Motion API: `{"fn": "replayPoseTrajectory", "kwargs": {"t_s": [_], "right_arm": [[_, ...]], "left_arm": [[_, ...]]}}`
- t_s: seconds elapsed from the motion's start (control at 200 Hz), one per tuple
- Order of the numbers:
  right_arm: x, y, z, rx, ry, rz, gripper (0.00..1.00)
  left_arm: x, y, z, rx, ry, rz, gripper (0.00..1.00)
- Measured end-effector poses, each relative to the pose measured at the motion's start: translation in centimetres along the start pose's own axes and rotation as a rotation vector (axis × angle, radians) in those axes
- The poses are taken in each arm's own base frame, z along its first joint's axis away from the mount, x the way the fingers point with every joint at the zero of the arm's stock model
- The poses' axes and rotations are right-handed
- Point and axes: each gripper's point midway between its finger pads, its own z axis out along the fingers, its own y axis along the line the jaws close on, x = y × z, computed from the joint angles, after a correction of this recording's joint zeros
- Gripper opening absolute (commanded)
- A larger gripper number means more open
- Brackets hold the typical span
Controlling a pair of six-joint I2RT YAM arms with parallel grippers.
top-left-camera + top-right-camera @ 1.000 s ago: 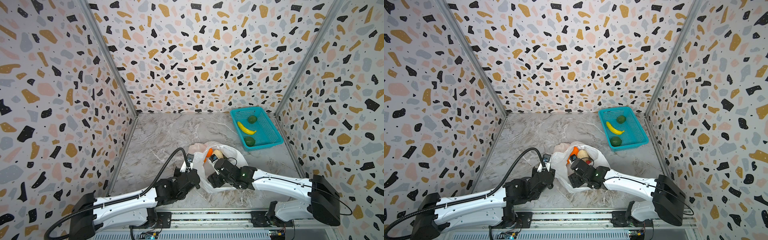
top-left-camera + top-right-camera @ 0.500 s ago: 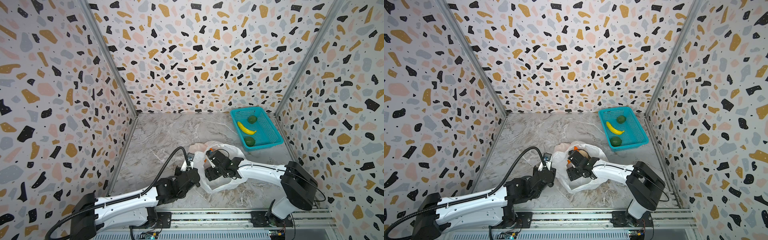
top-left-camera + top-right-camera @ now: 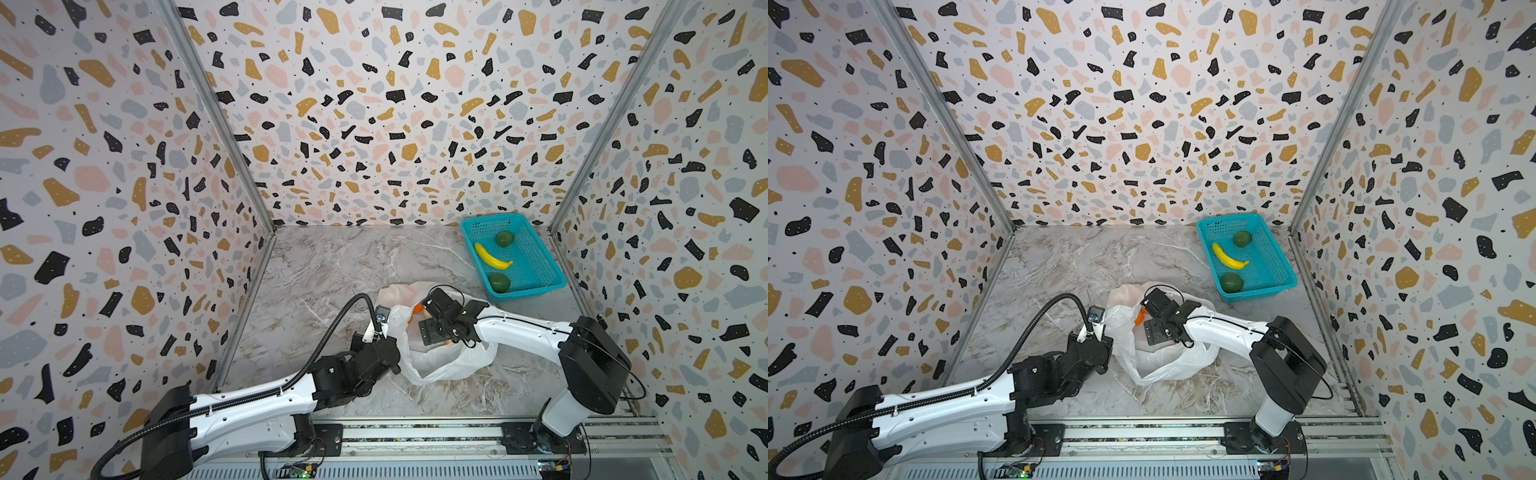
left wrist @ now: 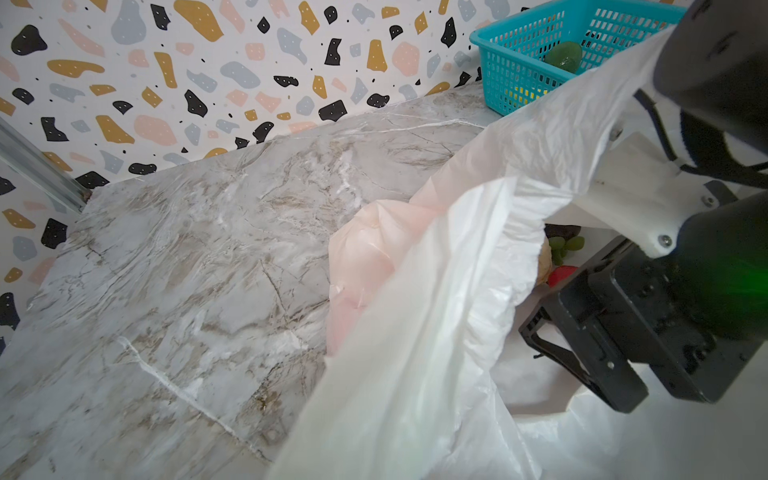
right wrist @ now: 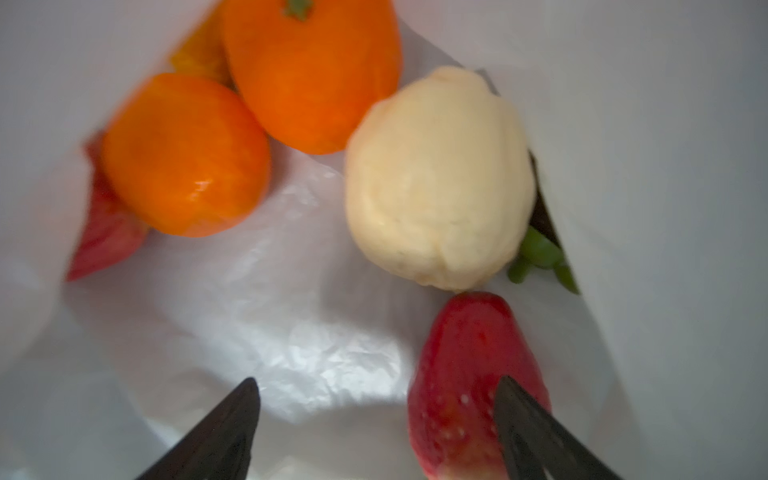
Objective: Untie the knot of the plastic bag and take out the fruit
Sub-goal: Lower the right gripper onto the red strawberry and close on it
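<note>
A: Why does the left hand (image 3: pixel 386 326) sit at the rim of the plastic bag (image 3: pixel 440 361)?
B: It is clamped shut. Film runs taut from it in the left wrist view, so it seems to pinch the rim and hold the mouth up. No knot shows, and the mouth gapes, so the untying looks done.
A: And the right hand (image 5: pixel 378 419)?
B: It is down inside the bag, jaws spread wide, gripping nothing. One finger (image 5: pixel 532 432) overlaps the red strawberry (image 5: pixel 469 374), the likely next pick.
A: Where is the fruit (image 5: pixel 311 75)?
B: At the bag's bottom, on the bench (image 3: pixel 332 266) near the front middle. Two oranges (image 5: pixel 187 153) touch each other, a beige ball (image 5: pixel 436 178) touches the strawberry, and a red piece (image 5: pixel 104 232) lies half under an orange.
A: How does the strawberry lie?
B: On its side, long axis roughly along the hand's reach, so the jaws would close across its width. Blur hides which end is the tip.
A: And the bag?
B: Slumped, mouth facing up toward the right arm. The teal basket (image 3: pixel 490 220) stands apart, farther back.
</note>
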Motion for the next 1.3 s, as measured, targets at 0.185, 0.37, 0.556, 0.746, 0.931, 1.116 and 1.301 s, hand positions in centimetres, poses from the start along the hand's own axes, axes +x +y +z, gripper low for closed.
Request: {"fn": "replayPoseTrajectory", "kwargs": {"t_s": [0.185, 0.37, 0.556, 0.746, 0.931, 1.116, 1.301], "right_arm": [[0.1, -1.7, 0.3, 0.05, 0.006, 0.02, 0.92], [0.0, -2.6, 0.4, 0.107, -0.016, 0.006, 0.96], [-0.5, -3.7, -0.4, 0.175, -0.064, -0.008, 0.99], [0.4, -4.8, 0.0, 0.208, -0.045, -0.007, 1.0], [2.3, -5.3, 1.5, 0.19, 0.027, 0.012, 0.94], [3.2, -4.7, 2.4, 0.131, 0.046, 0.041, 0.81], [2.7, -3.6, 2.5, 0.071, 0.027, 0.053, 0.62]], "left_arm": [[0.4, -0.6, 0.3, 0.014, 0.014, 0.007, 0.0], [0.5, -0.7, 0.4, 0.018, 0.018, 0.009, 0.0], [0.6, -0.8, 0.5, 0.021, 0.022, 0.011, 0.0], [0.6, -1.3, 0.7, 0.03, 0.033, 0.013, 0.0], [0.8, -1.5, 0.9, 0.032, 0.041, 0.016, 0.0], [0.9, -1.6, 1.0, 0.032, 0.044, 0.019, 0.0], [0.9, -1.6, 1.0, 0.034, 0.044, 0.018, 0.0]]}}
